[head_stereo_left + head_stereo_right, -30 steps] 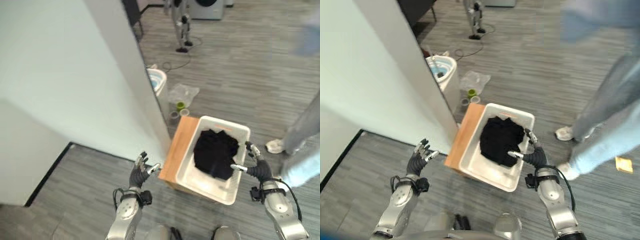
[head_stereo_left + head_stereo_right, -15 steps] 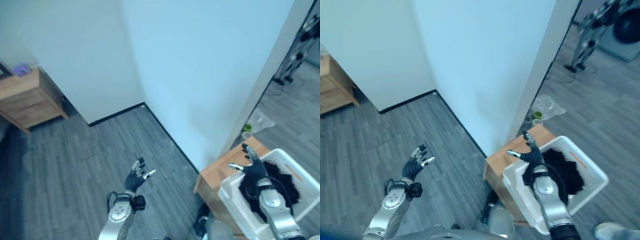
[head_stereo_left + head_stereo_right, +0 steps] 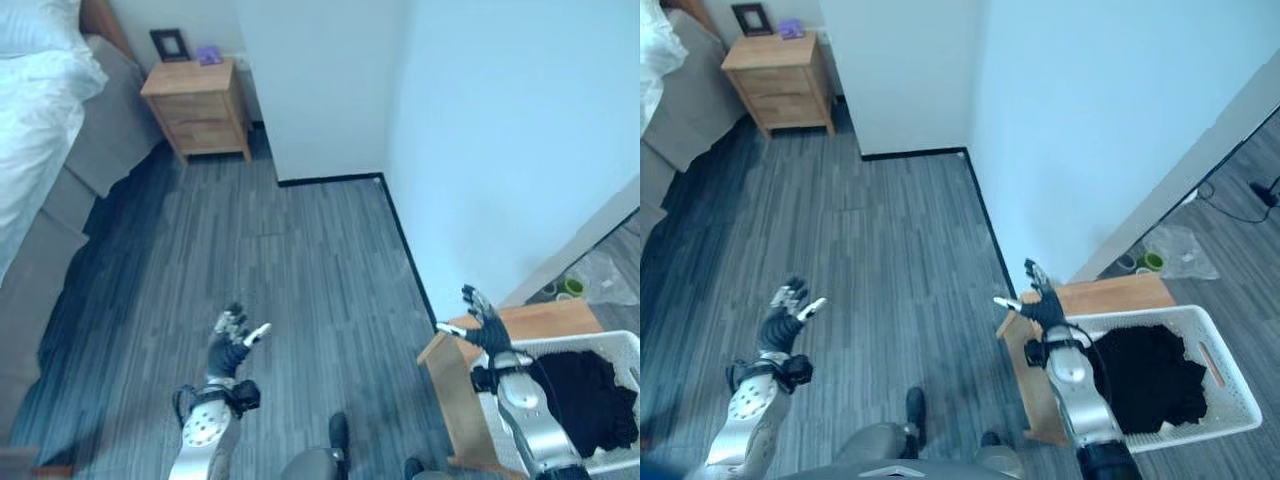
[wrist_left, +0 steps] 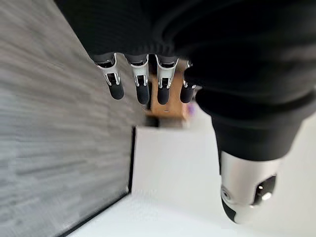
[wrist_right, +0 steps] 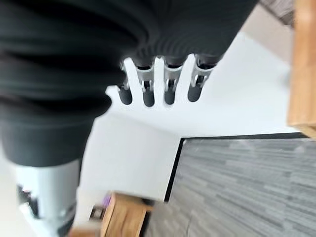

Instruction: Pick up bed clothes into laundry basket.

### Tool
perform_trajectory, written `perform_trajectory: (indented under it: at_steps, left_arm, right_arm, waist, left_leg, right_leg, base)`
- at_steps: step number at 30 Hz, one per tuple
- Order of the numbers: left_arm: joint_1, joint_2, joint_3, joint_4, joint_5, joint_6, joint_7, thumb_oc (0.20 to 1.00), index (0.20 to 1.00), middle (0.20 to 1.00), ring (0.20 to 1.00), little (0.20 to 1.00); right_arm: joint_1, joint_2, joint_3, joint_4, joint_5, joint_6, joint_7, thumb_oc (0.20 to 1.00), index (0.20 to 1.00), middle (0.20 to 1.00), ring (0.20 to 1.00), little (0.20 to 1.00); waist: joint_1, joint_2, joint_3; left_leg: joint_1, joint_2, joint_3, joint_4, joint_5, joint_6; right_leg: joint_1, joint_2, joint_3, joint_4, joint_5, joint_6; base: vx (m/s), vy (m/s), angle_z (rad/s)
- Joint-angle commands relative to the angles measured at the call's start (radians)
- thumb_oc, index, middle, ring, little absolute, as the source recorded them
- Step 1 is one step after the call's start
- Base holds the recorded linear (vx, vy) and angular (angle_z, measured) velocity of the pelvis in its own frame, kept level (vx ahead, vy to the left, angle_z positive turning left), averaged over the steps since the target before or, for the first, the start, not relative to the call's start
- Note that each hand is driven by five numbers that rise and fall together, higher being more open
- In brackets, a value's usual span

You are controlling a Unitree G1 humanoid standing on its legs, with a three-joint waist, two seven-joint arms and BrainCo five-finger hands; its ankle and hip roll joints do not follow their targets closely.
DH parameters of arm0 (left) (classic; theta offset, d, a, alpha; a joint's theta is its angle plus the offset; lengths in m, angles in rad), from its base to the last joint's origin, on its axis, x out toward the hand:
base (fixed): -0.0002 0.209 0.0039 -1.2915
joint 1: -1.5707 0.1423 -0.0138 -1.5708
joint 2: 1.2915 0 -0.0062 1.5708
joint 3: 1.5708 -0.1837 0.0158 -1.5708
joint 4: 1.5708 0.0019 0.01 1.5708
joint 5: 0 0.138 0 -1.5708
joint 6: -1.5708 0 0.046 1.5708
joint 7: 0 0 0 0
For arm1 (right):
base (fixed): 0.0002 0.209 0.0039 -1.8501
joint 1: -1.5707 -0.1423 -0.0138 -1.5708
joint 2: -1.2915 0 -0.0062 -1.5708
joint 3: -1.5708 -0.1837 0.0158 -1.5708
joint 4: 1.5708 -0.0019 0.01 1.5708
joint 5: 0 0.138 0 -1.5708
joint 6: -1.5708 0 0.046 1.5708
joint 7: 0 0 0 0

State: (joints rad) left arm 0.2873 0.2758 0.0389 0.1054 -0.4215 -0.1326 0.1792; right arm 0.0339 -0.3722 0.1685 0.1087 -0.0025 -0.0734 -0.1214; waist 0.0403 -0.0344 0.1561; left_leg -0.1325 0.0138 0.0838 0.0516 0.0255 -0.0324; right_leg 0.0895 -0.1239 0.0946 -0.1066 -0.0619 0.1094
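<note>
In the left eye view, the left hand (image 3: 232,345) is hanging spread and empty over the grey plank floor (image 3: 300,260), with the white-sheeted bed (image 3: 35,90) well apart.

In the right eye view, the right hand (image 3: 1037,305) is hovering spread beside the white slatted plastic laundry basket (image 3: 1220,370) holding black clothes (image 3: 1150,378).

Judging from this, the robot is between loads; next comes reaching the bed.

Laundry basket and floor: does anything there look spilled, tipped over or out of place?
Nothing stands out. The white laundry basket sits upright on a wooden stand with dark clothes inside it, none hanging over the rim. The grey floor shows no dropped clothes. Both robot hands are open.
</note>
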Motion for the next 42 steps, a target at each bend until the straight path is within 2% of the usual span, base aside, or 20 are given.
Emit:
perform_trajectory:
  at_steps: [1, 2, 3, 5, 6, 9, 10, 12, 13, 15, 31, 38, 40, 42]
  left_arm:
    - [-0.078, 0.024, -0.014, -0.011, -0.014, -0.064, 0.006, 1.0, 1.0, 1.0, 1.0, 1.0]
    - [-0.127, 0.024, -0.026, 0.026, -0.024, -0.062, 0.009, 1.0, 1.0, 1.0, 1.0, 1.0]
    - [-0.134, 0.024, -0.03, 0.034, -0.03, -0.059, 0.005, 1.0, 1.0, 1.0, 1.0, 1.0]
    - [-0.137, 0.032, -0.031, 0.043, -0.032, -0.058, -0.009, 1.0, 1.0, 1.0, 1.0, 1.0]
    - [-0.139, 0.035, -0.036, 0.047, -0.029, -0.054, -0.019, 1.0, 1.0, 1.0, 1.0, 1.0]
    - [-0.145, 0.034, -0.044, 0.065, -0.03, -0.036, -0.026, 1.0, 1.0, 1.0, 1.0, 1.0]
    - [-0.135, 0.031, -0.047, 0.064, -0.028, -0.029, -0.03, 1.0, 1.0, 1.0, 1.0, 1.0]
    - [-0.124, 0.028, -0.041, 0.064, -0.021, -0.019, -0.033, 1.0, 1.0, 1.0, 1.0, 1.0]
    - [-0.12, 0.029, -0.038, 0.069, -0.014, -0.01, -0.04, 1.0, 1.0, 1.0, 1.0, 1.0]
    - [-0.114, 0.033, -0.037, 0.068, 0.002, -0.003, -0.044, 1.0, 1.0, 1.0, 1.0, 1.0]
    - [-0.114, 0.046, -0.004, 0.094, -0.007, -0.009, -0.021, 1.0, 1.0, 1.0, 1.0, 1.0]
    - [-0.112, 0.057, 0.023, 0.089, -0.015, -0.024, -0.001, 1.0, 1.0, 1.0, 1.0, 1.0]
    - [-0.114, 0.063, 0.04, 0.077, -0.023, -0.039, 0.025, 1.0, 1.0, 1.0, 1.0, 1.0]
    - [-0.123, 0.068, 0.043, 0.08, -0.028, -0.041, 0.035, 1.0, 1.0, 1.0, 1.0, 1.0]
  right_arm:
    - [-0.069, -0.017, -0.023, -0.011, -0.032, -0.039, 0.004, 1.0, 1.0, 1.0, 1.0, 1.0]
    - [-0.076, -0.036, -0.034, 0.009, -0.022, -0.039, -0.008, 1.0, 1.0, 1.0, 1.0, 1.0]
    - [-0.078, -0.035, -0.032, 0.009, -0.02, -0.034, -0.009, 1.0, 1.0, 1.0, 1.0, 1.0]
    - [-0.076, -0.038, -0.033, 0.009, -0.021, -0.03, -0.012, 1.0, 1.0, 1.0, 1.0, 1.0]
    - [-0.078, -0.04, -0.035, 0.002, -0.02, -0.027, -0.011, 1.0, 1.0, 1.0, 1.0, 1.0]
    - [-0.073, -0.048, -0.045, 0.001, -0.018, -0.022, -0.01, 1.0, 1.0, 1.0, 1.0, 1.0]
    - [-0.068, -0.046, -0.045, -0.001, -0.015, -0.022, -0.009, 1.0, 1.0, 1.0, 1.0, 1.0]
    - [-0.064, -0.047, -0.048, -0.01, -0.021, -0.015, -0.006, 1.0, 1.0, 1.0, 1.0, 1.0]
    - [-0.063, -0.042, -0.049, -0.01, -0.021, -0.013, -0.001, 1.0, 1.0, 1.0, 1.0, 1.0]
    - [-0.067, -0.038, -0.048, -0.012, -0.024, -0.013, 0.0, 1.0, 1.0, 1.0, 1.0, 1.0]
    - [-0.137, -0.032, 0.013, 0.007, -0.036, -0.008, 0.007, 1.0, 1.0, 1.0, 1.0, 1.0]
    - [-0.181, -0.04, 0.05, 0.012, -0.045, -0.002, 0.014, 1.0, 1.0, 1.0, 1.0, 1.0]
    - [-0.213, -0.046, 0.069, 0.01, -0.049, -0.004, 0.013, 1.0, 1.0, 1.0, 1.0, 1.0]
    - [-0.221, -0.052, 0.067, 0.011, -0.053, -0.005, 0.011, 1.0, 1.0, 1.0, 1.0, 1.0]
  waist:
    - [0.011, -0.009, 0.002]
    - [-0.011, -0.008, 0.041]
    - [-0.016, -0.006, 0.043]
    - [-0.038, 0.0, 0.041]
    - [-0.056, 0.003, 0.03]
    - [-0.087, 0.008, 0.003]
    - [-0.1, 0.017, -0.007]
    - [-0.107, 0.025, -0.017]
    - [-0.111, 0.034, -0.029]
    - [-0.111, 0.037, -0.042]
    - [-0.069, 0.016, -0.049]
    - [-0.041, 0.003, -0.046]
    - [-0.023, -0.012, -0.032]
    - [-0.016, -0.021, -0.023]
  left_leg:
    - [0.028, 0.097, -0.072, -0.139, 0.099, -0.06]
    - [-0.023, 0.123, 0.024, -0.135, 0.13, -0.072]
    - [-0.022, 0.143, 0.089, -0.125, 0.136, -0.074]
    - [0.021, 0.169, 0.192, -0.082, 0.106, -0.081]
    - [0.054, 0.178, 0.249, -0.018, 0.062, -0.086]
    - [0.147, 0.223, 0.351, 0.024, -0.008, -0.11]
    - [0.163, 0.245, 0.381, 0.006, 0.024, -0.122]
    - [0.175, 0.251, 0.415, -0.042, 0.047, -0.125]
    - [0.204, 0.246, 0.42, -0.097, 0.058, -0.124]
    - [0.221, 0.242, 0.412, -0.127, 0.064, -0.124]
    - [0.218, 0.235, 0.39, -0.138, 0.07, -0.118]
    - [0.218, 0.219, 0.38, -0.135, 0.05, -0.108]
    - [0.213, 0.198, 0.357, -0.125, 0.033, -0.094]
    - [0.188, 0.197, 0.351, -0.091, 0.021, -0.096]
  right_leg:
    - [0.007, 0.027, -0.017, 0.019, -0.029, -0.022]
    - [0.001, 0.019, -0.115, 0.019, -0.027, -0.03]
    - [-0.011, 0.015, -0.154, 0.019, -0.018, -0.03]
    - [-0.011, -0.006, -0.247, 0.019, -0.009, -0.03]
    - [-0.013, -0.025, -0.31, 0.019, 0.0, -0.036]
    - [-0.002, -0.053, -0.411, 0.019, -0.015, -0.039]
    - [0.007, -0.055, -0.439, 0.019, -0.012, -0.036]
    - [0.02, -0.065, -0.47, 0.021, -0.002, -0.029]
    - [0.022, -0.063, -0.481, 0.021, 0.002, -0.023]
    - [0.028, -0.065, -0.49, 0.021, 0.012, -0.019]
    - [0.048, -0.089, -0.528, 0.022, 0.036, 0.0]
    - [0.051, -0.105, -0.54, 0.025, 0.049, 0.013]
    - [0.046, -0.113, -0.532, 0.029, 0.052, 0.017]
    - [0.044, -0.115, -0.534, 0.03, 0.05, 0.016]
  base:
    - [-0.35, -0.201, 0.76]
    - [-0.43, -0.225, 1.0]
    - [-0.43, -0.19, 1.43]
    - [-0.22, -0.089, 2.7]
    - [-0.17, -0.058, 1.98]
    - [0.0, -0.002, 1.58]
    - [0.04, 0.068, 1.61]
    - [0.08, 0.066, 0.92]
    - [0.05, 0.033, 0.82]
    - [0.06, 0.083, 0.45]
    - [0.02, 0.016, 0.07]
    - [0.01, 0.018, 0.02]
    - [-0.01, 0.039, -0.02]
    - [-0.07, -0.024, 0.02]
